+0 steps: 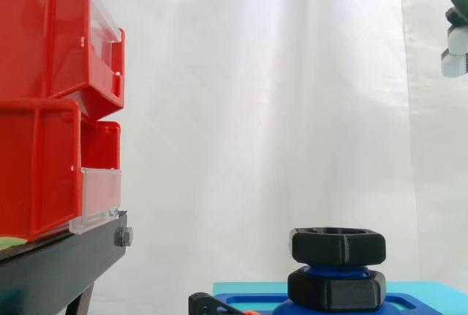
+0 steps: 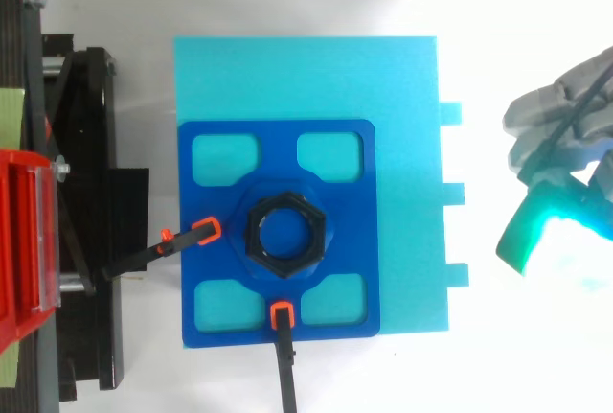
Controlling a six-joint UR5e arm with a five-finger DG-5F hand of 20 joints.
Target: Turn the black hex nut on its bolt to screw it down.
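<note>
Nut (image 1: 338, 245), black and six-sided, sits high on its blue threaded bolt (image 1: 336, 267), above a second black hex piece (image 1: 336, 291), at the middle of a blue plate (image 2: 335, 202) on a cyan foam pad (image 2: 402, 97). The robot hand (image 2: 560, 116) hovers well right of the nut and higher, fingers loosely spread, holding nothing. Left of the nut stand stacked red plastic bins (image 1: 44, 110) with clear fronts, contents hidden.
</note>
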